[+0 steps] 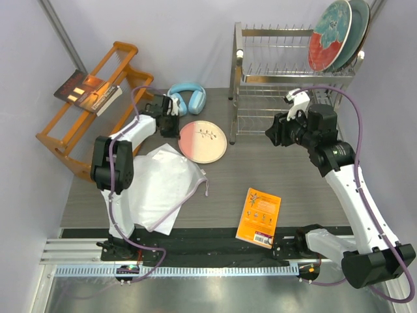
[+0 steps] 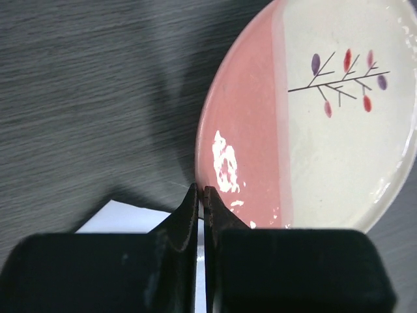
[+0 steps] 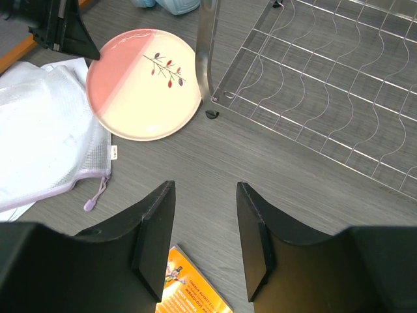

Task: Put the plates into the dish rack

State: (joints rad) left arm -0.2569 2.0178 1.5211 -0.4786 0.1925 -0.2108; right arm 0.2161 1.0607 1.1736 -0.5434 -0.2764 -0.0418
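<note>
A pink-and-cream plate with a sprig [image 1: 202,141] lies flat on the table, left of the silver wire dish rack [image 1: 273,78]. It also shows in the left wrist view [image 2: 313,130] and the right wrist view [image 3: 143,85]. My left gripper [image 1: 171,124] is shut, its tips [image 2: 201,190] right at the plate's pink left rim, with nothing seen between them. A teal-and-red patterned plate [image 1: 329,36] stands in the rack's upper tier with a teal plate [image 1: 355,26] behind it. My right gripper [image 1: 277,132] is open and empty [image 3: 205,241] above the table, in front of the rack's lower tier [image 3: 313,78].
A white mesh bag [image 1: 159,186] lies by the left arm, just left of the plate. Light blue headphones [image 1: 187,99] sit behind the plate. An orange wooden rack [image 1: 71,127] with a book [image 1: 88,92] stands far left. An orange book [image 1: 258,217] lies near the front.
</note>
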